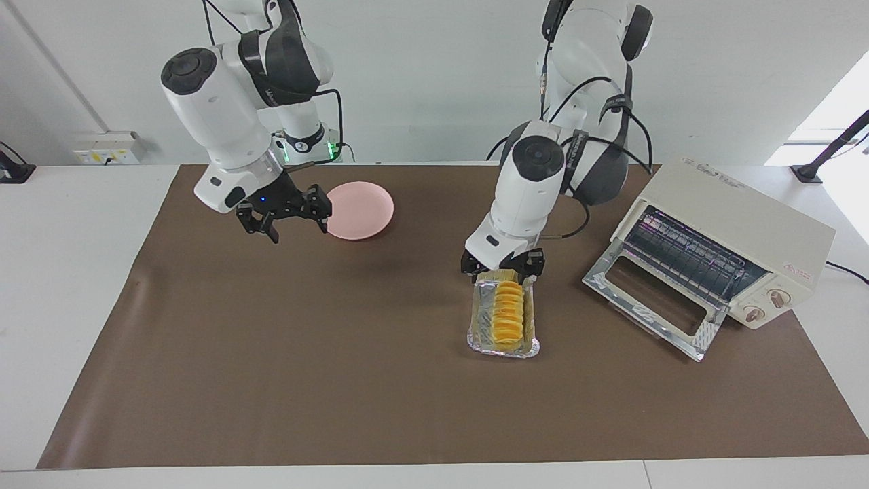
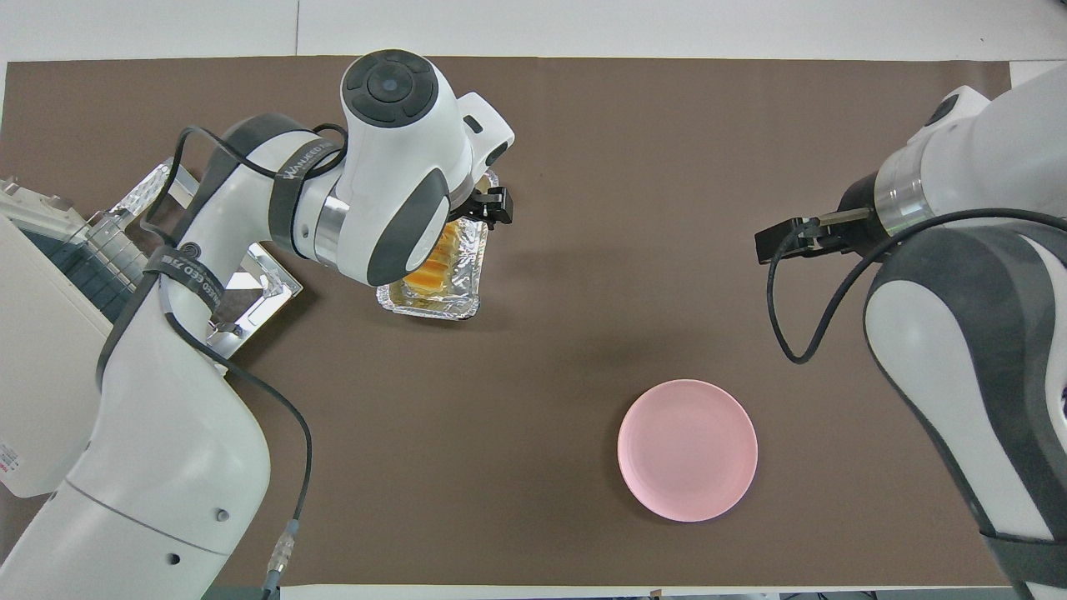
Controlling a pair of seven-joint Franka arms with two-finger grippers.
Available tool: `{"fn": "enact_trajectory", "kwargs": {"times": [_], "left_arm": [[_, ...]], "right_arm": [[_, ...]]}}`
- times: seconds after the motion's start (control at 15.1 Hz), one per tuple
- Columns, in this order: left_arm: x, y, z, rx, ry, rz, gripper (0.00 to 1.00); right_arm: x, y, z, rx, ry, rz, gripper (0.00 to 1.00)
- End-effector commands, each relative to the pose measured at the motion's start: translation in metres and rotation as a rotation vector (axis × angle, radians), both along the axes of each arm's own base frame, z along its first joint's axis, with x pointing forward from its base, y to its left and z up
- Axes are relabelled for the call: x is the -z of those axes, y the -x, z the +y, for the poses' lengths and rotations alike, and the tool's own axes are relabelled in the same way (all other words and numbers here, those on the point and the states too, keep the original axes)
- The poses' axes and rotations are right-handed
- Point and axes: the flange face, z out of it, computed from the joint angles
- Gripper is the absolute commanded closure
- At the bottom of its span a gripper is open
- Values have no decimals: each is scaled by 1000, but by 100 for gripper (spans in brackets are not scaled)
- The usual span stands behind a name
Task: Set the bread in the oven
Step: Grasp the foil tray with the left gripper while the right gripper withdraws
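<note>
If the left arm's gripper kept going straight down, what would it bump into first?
Probably the near end of the crinkled silver foil tray, which holds the ridged golden-yellow bread; the left gripper hangs just above that rim.

The left arm bends forward and down, its wrist pointing steeply downward, and the left hand [image 1: 503,266] sits low with fingers spread. The right arm is moving, raised, its right hand [image 1: 288,216] hanging in the air with fingers parted.
</note>
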Motion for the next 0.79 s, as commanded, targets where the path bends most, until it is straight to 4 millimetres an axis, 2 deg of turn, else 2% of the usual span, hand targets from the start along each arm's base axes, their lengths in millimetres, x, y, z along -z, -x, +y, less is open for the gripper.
{"fn": "enact_trajectory", "kwargs": {"times": [0.0,0.13,0.2,0.4,0.6,0.73], "left_arm": [[21,5,0,9,-34,-1,0],[26,12,-4,-12,-43,10,0],[26,17,-12,-15,-43,8,0],[28,27,-25,-21,-47,12,0],[36,35,-23,-89,-58,24,0],[40,41,-21,-96,-61,32,16]], "right_arm": [[-17,29,-10,-10,32,-3,0],[-22,23,-25,-18,63,-16,0],[-25,21,-31,-48,92,-20,0],[-34,17,-40,-49,117,26,0],[-40,17,-56,-15,101,67,0],[-46,15,-61,-1,101,64,0]]}}
